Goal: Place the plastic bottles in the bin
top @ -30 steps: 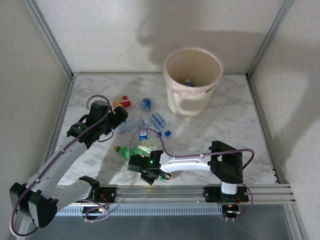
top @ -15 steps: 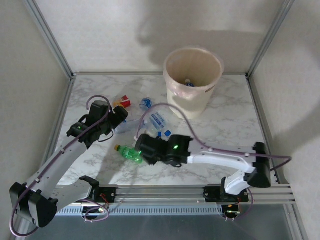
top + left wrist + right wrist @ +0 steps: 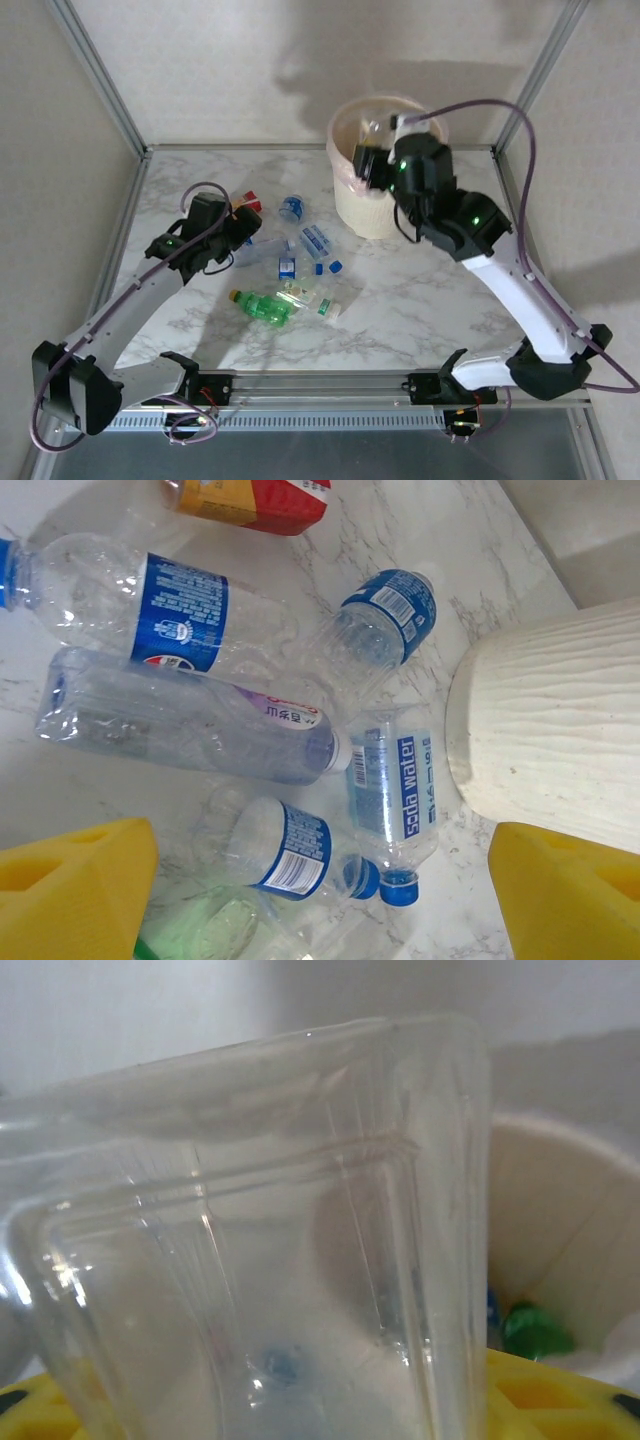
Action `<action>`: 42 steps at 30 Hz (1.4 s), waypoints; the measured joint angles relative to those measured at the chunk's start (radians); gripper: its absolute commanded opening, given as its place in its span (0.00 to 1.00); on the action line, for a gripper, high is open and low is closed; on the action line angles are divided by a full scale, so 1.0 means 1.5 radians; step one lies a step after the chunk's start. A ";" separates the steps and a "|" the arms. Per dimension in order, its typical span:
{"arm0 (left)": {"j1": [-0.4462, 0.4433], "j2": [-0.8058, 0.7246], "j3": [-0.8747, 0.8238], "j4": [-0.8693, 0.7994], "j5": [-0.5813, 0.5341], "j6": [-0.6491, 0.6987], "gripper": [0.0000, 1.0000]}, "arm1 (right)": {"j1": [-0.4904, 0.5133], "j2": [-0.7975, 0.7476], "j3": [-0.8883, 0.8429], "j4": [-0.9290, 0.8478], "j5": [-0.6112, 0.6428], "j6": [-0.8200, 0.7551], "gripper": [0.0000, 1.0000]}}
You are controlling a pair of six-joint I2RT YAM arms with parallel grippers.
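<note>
Right now the right gripper (image 3: 374,152) grips a clear bottle (image 3: 250,1260) just above the bin (image 3: 355,205), a little right of centre, whose mouth lies directly below. Nearer and leftward, the left gripper (image 3: 243,228) hangs spread wide over loose bottles (image 3: 300,240).

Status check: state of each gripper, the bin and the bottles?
right gripper: shut on the clear bottle, over the bin
left gripper: open, empty, above the table bottles
clear bottle: held, not yet dropped
bin: upright, some bottles inside
table bottles: lying on their sides
green bottle: lying on its side
</note>
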 measured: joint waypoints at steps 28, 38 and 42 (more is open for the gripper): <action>0.010 0.122 0.081 0.032 0.031 0.068 0.87 | -0.246 0.278 0.169 0.013 -0.037 -0.005 0.86; 0.004 0.106 0.058 0.034 0.030 0.071 0.85 | -0.047 0.040 -0.012 0.025 -0.090 -0.013 0.85; -0.005 0.103 0.055 0.012 0.019 0.071 0.85 | 0.055 -0.029 -0.102 0.035 -0.123 -0.009 0.86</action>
